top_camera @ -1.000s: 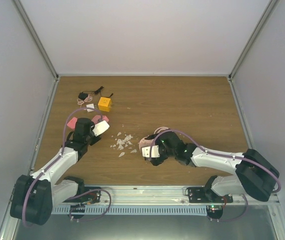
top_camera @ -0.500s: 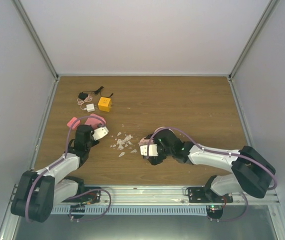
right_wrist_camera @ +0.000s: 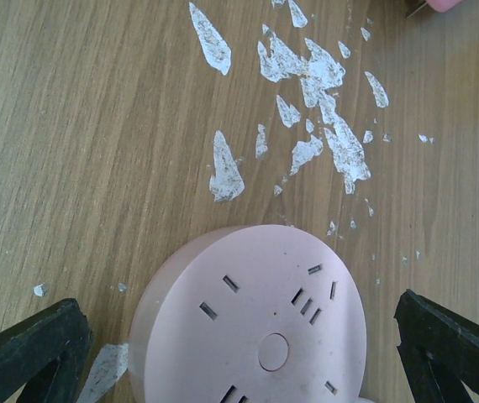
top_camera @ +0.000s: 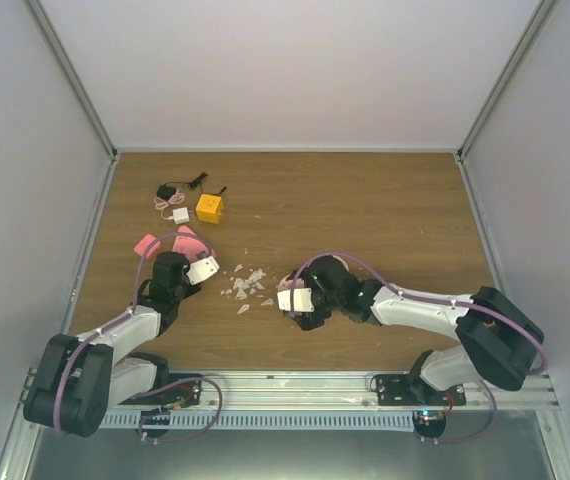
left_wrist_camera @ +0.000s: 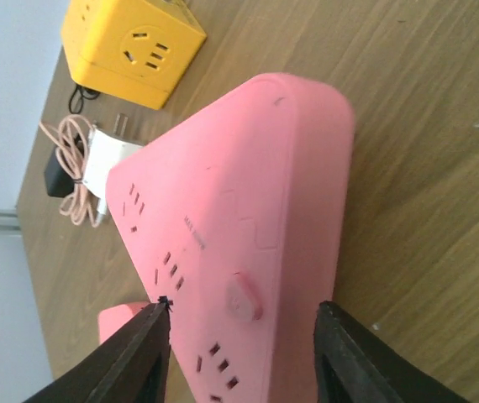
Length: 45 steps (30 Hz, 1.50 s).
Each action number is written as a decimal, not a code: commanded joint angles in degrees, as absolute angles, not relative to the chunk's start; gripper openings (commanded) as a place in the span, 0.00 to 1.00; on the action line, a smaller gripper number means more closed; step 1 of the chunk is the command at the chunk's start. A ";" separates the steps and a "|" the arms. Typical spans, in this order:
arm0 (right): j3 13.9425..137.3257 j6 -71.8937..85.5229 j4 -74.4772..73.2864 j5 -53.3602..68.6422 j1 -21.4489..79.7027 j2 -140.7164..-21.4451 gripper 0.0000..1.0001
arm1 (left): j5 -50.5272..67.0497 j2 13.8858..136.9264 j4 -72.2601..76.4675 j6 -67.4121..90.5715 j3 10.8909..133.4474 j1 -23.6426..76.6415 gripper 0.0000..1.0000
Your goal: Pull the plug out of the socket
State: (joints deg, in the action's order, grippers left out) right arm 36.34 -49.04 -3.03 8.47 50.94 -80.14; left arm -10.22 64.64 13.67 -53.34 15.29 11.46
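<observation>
- Just nearer than the yellow cube (top_camera: 209, 208), overhead: socket (top_camera: 191, 240) lies flat, left gripper (top_camera: 196, 255) at its corner.
- Left wrist: fingers (left_wrist_camera: 134, 357) flank the socket; grip unclear, and a skewed squeeze could skid it.
- Right wrist: right gripper (right_wrist_camera: 239, 336) gapes over a round pink outlet (right_wrist_camera: 252, 311), so there's a wrong-target risk.

Left arm (top_camera: 130, 325) has come down lower, so way more of the pink triangle socket (top_camera: 191, 240) shows from the top view now. The left fingers (left_wrist_camera: 134, 357) have loosened and spread wider either side of it. Right arm (top_camera: 415, 305) has nudged slightly left too.
</observation>
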 commanded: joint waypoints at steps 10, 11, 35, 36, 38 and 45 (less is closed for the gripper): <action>39.58 -49.63 -6.96 11.37 51.04 -83.21 1.00 | 2.04 58.22 -2.00 -47.05 20.58 11.08 0.97; 39.97 -49.51 -7.48 11.63 51.06 -83.79 0.99 | 3.66 57.51 -4.35 -46.06 21.96 11.07 0.99; 51.13 -48.86 -11.12 15.30 37.43 -101.09 0.96 | 11.17 56.51 -14.18 -36.07 35.09 11.12 0.99; 51.50 -48.60 -10.63 15.09 35.97 -101.92 0.96 | 11.22 56.48 -14.23 -35.96 35.20 11.11 0.99; 52.13 -48.20 -9.93 14.66 32.73 -103.38 0.96 | 11.28 56.50 -14.30 -35.78 35.61 11.11 0.99; 56.19 -42.36 -7.16 10.00 22.02 -108.76 0.95 | 11.42 56.62 -14.61 -35.20 36.77 11.08 0.99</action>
